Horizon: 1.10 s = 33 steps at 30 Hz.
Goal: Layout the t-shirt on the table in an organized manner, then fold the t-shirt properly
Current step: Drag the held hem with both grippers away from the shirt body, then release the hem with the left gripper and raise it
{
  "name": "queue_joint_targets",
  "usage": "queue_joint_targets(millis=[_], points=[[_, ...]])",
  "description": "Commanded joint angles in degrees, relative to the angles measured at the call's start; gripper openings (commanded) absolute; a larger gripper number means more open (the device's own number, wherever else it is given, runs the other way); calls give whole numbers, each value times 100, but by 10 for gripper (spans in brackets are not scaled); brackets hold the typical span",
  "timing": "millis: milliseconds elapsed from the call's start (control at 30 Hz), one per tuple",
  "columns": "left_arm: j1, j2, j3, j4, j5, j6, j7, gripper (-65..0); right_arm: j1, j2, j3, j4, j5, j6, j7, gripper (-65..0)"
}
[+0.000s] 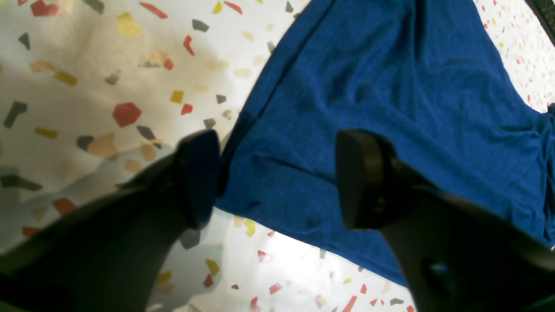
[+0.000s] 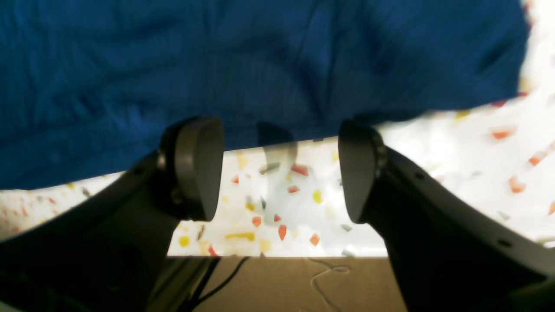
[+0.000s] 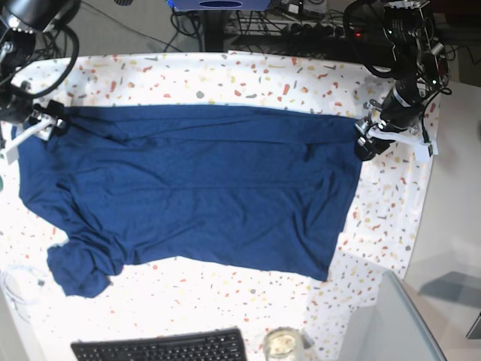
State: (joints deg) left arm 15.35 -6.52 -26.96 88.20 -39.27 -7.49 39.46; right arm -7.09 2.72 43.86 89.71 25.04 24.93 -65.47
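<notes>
The dark blue t-shirt [image 3: 195,188] lies spread across the speckled white table [image 3: 225,75], its lower left sleeve [image 3: 79,267] bunched up. My left gripper [image 3: 367,144] hovers at the shirt's right edge. In the left wrist view it [image 1: 277,180] is open, a corner of the t-shirt [image 1: 390,86] lying flat on the table [image 1: 86,86] between and beyond its fingers, ungripped. My right gripper [image 3: 46,124] sits at the shirt's upper left corner. In its own view it [image 2: 277,169] is open and empty, with the t-shirt's [image 2: 260,56] edge just past the fingertips.
A black keyboard [image 3: 161,348] and a glass jar [image 3: 282,344] sit at the near edge. A grey surface [image 3: 406,323] adjoins the lower right. Cables [image 3: 301,22] run behind the table. A thin cable coil [image 3: 19,286] lies at the lower left.
</notes>
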Motion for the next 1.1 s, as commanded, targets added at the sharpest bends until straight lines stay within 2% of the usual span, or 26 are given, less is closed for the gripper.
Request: queue_joint_targets(millis=[0,167,367,633,700,767,833,1067], points=[[-98,-46,-25,98,-78,-47,-109,-227,63,75,14,97,68,17,248,-260],[-81,-38,-95,327,-95,-47,-118,-229,72,49,6,71,33,17,363,-260],[104,191,-1045,925,-104,-65,-91,-229,169,75,-153,-378,33,8,371,-260],[596,182,-2108,942,-104,-91,-109,-232,195,75,-153,-431,24,-9,380,-261],[658,165,-2275,766,-104,-284,-109,-232,195,75,-153,-431,24,-9,389,-261],[658,165,-2469,547,-104,-698,-109,-232,195,75,-153,-501,24,-9,503,-261],[658,173,-2636,380,-87,-926,-100,-232,195,75,-153,-650,24,-9,600,-261],[667,182,-2750,257,-78,-1005,-100,-232,195,84,-161,-791,24,-9,644,-263]])
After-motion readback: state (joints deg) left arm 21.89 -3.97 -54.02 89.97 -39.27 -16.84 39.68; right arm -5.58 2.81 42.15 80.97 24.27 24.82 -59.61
